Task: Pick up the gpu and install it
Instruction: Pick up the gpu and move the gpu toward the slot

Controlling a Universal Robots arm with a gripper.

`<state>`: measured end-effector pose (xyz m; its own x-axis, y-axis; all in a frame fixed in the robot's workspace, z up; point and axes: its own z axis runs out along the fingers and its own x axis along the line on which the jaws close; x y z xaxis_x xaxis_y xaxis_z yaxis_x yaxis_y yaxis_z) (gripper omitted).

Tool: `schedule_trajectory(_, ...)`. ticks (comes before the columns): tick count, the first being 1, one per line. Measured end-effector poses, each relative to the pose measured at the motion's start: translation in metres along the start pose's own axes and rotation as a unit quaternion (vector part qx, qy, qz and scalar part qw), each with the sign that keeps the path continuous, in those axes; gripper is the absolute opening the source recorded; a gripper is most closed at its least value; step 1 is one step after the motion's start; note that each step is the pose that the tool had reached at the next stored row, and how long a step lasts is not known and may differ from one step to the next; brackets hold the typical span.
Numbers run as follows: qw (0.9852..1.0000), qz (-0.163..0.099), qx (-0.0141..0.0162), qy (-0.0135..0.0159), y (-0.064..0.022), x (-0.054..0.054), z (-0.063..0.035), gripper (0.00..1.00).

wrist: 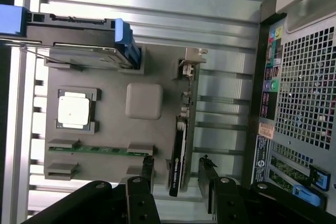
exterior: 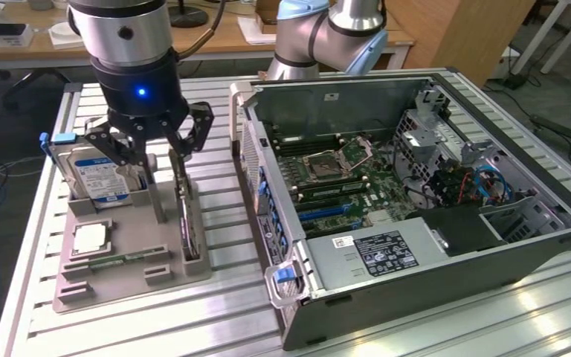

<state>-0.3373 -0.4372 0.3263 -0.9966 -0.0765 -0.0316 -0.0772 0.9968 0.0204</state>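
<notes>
Slatted table [exterior: 206, 312], one gpu [exterior: 188, 223], one wide-spread tool [exterior: 158, 160] above it

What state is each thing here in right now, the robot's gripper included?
gripper: open, one jaw on either side of the gpu, not clamped.
gpu: standing on edge in the grey holder, not installed.
hard drive: upright in the holder.
processor chip: lying flat.
memory stick: lying flat.
computer case: on its side, open.

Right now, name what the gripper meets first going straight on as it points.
The gpu: it stands on edge in the grey holder, in line between the fingers of the open gripper, so its top edge likely comes first, though depth is unclear.
</notes>
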Motion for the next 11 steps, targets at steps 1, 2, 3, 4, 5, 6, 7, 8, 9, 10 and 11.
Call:
schedule_trajectory(1,1.0000,0.000,0.0000,0.0000,-0.0001,-0.0002,0.0002,0.47)
schedule_trajectory(2,1.0000,0.000,0.0000,0.0000,-0.0001,-0.0006,0.0004,0.47)
schedule_trajectory(3,1.0000,0.000,0.0000,0.0000,-0.0002,-0.0009,0.0005,0.47)
schedule_trajectory(4,1.0000,0.000,0.0000,0.0000,-0.0002,-0.0013,0.0007,0.47)
schedule_trajectory(5,1.0000,0.000,0.0000,0.0000,-0.0003,-0.0016,0.0008,0.47)
schedule_trajectory(6,1.0000,0.000,0.0000,0.0000,-0.0003,-0.0019,0.0010,0.47)
schedule_trajectory(7,1.0000,0.000,0.0000,0.0000,-0.0004,-0.0022,0.0012,0.47)
schedule_trajectory(8,1.0000,0.000,0.0000,0.0001,-0.0004,-0.0025,0.0014,0.47)
schedule_trajectory(9,1.0000,0.000,0.0000,0.0000,-0.0005,-0.0027,0.0017,0.47)
schedule_trajectory(10,1.0000,0.000,0.0000,0.0000,-0.0005,-0.0029,0.0019,0.47)
schedule_trajectory(11,1.0000,0.000,0.0001,0.0001,-0.0006,-0.0031,0.0020,0.47)
